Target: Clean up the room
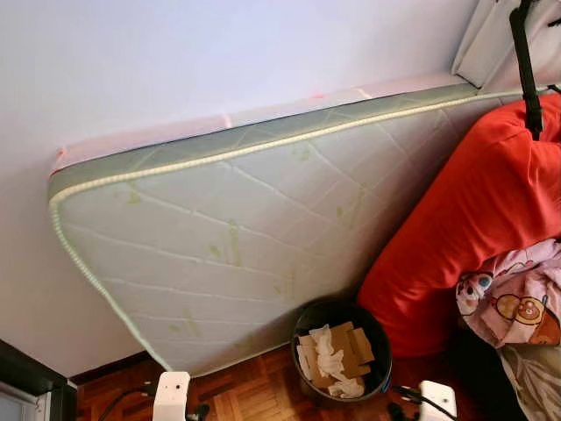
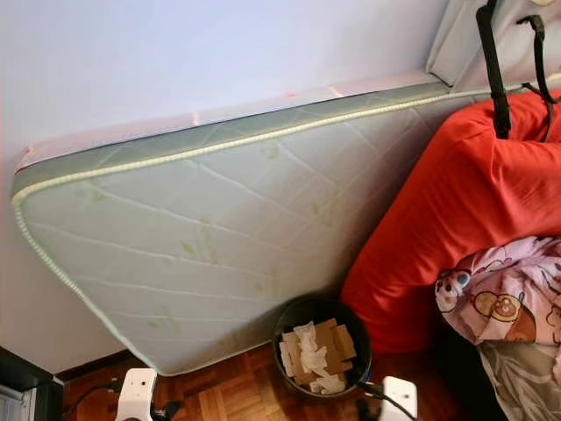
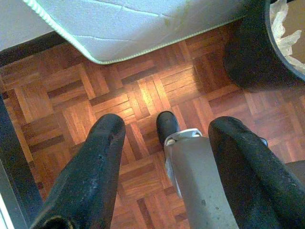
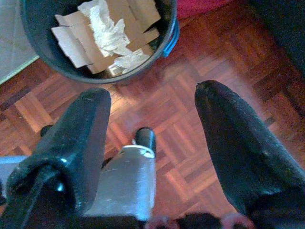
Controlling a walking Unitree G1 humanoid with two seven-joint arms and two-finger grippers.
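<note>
A round black waste bin point(image 1: 341, 349) stuffed with cardboard scraps and crumpled white tissue point(image 4: 110, 32) stands on the reddish parquet floor point(image 3: 143, 95), touching the lower edge of a pale quilted mattress point(image 1: 237, 237) tilted against the white wall point(image 1: 175, 53). At the bin's two o'clock bulges a big red fabric cushion point(image 1: 473, 210), with a cartoon-print pink blanket point(image 1: 517, 298) at three o'clock. The left gripper point(image 3: 164, 157) and right gripper point(image 4: 152, 138) hang low over the floor, jaws spread, holding nothing.
</note>
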